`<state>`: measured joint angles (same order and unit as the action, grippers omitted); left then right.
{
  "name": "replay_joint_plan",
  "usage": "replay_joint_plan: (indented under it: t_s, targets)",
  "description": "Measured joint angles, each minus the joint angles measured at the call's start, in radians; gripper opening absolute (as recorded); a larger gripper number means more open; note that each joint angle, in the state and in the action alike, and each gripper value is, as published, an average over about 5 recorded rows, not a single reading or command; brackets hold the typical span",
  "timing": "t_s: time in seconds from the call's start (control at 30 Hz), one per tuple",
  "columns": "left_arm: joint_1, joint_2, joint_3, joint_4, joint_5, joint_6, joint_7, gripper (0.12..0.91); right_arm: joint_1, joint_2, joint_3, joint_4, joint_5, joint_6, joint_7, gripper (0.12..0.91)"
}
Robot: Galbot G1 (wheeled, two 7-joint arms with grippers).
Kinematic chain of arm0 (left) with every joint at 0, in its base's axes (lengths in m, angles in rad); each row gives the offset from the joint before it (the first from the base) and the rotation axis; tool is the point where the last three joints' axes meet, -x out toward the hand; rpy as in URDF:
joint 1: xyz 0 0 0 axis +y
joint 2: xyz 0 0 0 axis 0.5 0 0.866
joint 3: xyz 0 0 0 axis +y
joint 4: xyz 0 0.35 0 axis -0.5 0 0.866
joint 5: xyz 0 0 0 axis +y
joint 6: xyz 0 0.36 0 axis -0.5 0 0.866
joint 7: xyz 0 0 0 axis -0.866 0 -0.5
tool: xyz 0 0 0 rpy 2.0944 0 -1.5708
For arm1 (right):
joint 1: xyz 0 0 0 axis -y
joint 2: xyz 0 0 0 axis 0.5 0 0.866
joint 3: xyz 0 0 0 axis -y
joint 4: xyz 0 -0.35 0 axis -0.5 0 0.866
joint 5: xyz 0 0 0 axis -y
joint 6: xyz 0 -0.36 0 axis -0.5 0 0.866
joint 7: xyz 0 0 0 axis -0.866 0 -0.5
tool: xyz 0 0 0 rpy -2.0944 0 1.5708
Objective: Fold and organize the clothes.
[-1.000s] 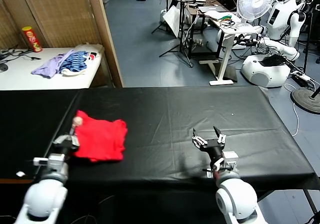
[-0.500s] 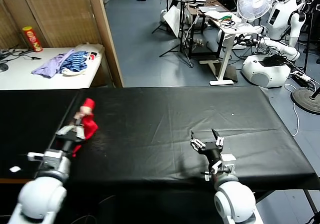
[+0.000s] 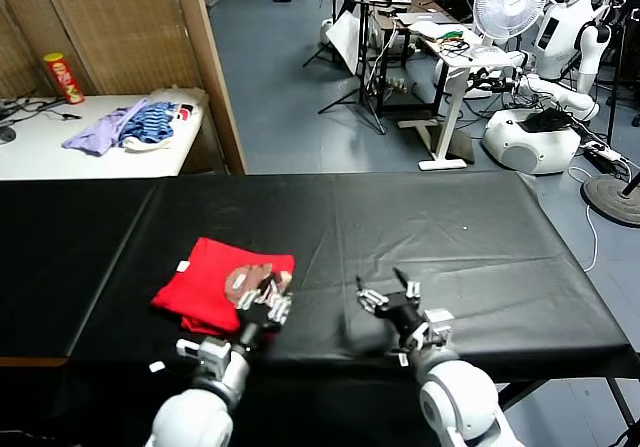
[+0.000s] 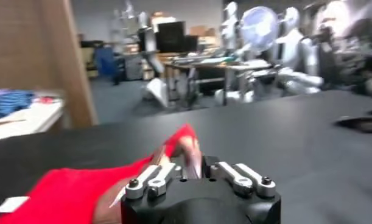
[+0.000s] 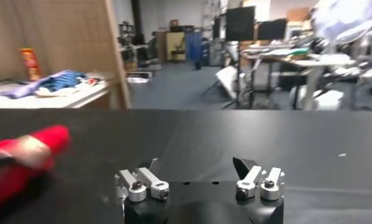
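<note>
The red T-shirt (image 3: 210,292) is still partly in the air, bunched in a rough fold over the black table (image 3: 450,247), left of centre, with its brown-and-white print (image 3: 250,279) up and a white tag (image 3: 182,266) at its far left corner. My left gripper (image 3: 266,303) hovers at the shirt's right near edge. In the left wrist view the shirt (image 4: 58,192) runs up between the spread jaws of the left gripper (image 4: 184,163), which is open. My right gripper (image 3: 388,298) hovers open just right of the shirt, nothing between its fingers (image 5: 243,165); the shirt (image 5: 21,155) shows off to its side.
A white side table (image 3: 40,152) at the back left holds a heap of lilac and blue-striped garments (image 3: 130,125) and a red can (image 3: 62,77). A wooden screen post (image 3: 210,67) stands behind the table. Desks, a fan and another robot fill the back right.
The left arm swung the shirt from the table's left edge toward the centre; it is now print up. The left gripper's jaws have spread. The right gripper drifted slightly left.
</note>
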<state>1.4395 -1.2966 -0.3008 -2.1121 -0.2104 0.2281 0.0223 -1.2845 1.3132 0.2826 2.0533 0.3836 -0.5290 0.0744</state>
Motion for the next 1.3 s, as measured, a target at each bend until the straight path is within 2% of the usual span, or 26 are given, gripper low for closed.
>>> replay_joint_plan:
  t_s: [0.1,0.2,0.3,0.47,0.57,0.73,0.83,0.9,0.97,1.2,1.3]
  targets:
    - [0.000,0.001,-0.006,-0.030,-0.078,-0.050,0.012,0.691,0.037,-0.001,-0.035,-0.027,0.109,-0.058,-0.003,0.798]
    - [-0.006,0.002,-0.026,-0.062,-0.137,-0.085,-0.010,0.779,0.083,0.014,-0.081,-0.060,0.212,-0.112,-0.011,0.798]
    - [-0.002,0.004,-0.049,-0.085,-0.152,-0.106,-0.036,0.796,0.134,0.037,-0.134,-0.101,0.266,-0.139,-0.023,0.798]
    - [0.022,-0.001,-0.080,-0.097,-0.140,-0.128,-0.053,0.798,0.201,0.075,-0.208,-0.177,0.289,-0.138,-0.016,0.769]
    - [0.037,-0.011,-0.090,-0.101,-0.132,-0.135,-0.072,0.798,0.218,0.087,-0.230,-0.213,0.295,-0.136,-0.006,0.662]
    - [0.053,-0.023,-0.100,-0.106,-0.130,-0.138,-0.099,0.798,0.235,0.095,-0.237,-0.252,0.300,-0.126,-0.008,0.386]
    - [0.060,-0.024,-0.105,-0.108,-0.129,-0.139,-0.102,0.798,0.245,0.095,-0.235,-0.274,0.291,-0.108,-0.024,0.237]
    - [0.065,-0.024,-0.110,-0.108,-0.128,-0.143,-0.104,0.798,0.253,0.090,-0.231,-0.289,0.272,-0.095,-0.043,0.165]
    - [0.070,-0.025,-0.115,-0.105,-0.126,-0.149,-0.108,0.798,0.265,0.080,-0.223,-0.301,0.246,-0.077,-0.070,0.127]
    - [0.076,-0.028,-0.122,-0.074,-0.105,-0.198,-0.138,0.798,0.319,-0.007,-0.190,-0.338,0.067,0.044,-0.181,0.123]
    - [0.082,-0.026,-0.121,-0.059,-0.089,-0.208,-0.140,0.798,0.327,-0.063,-0.184,-0.335,-0.032,0.109,-0.217,0.166]
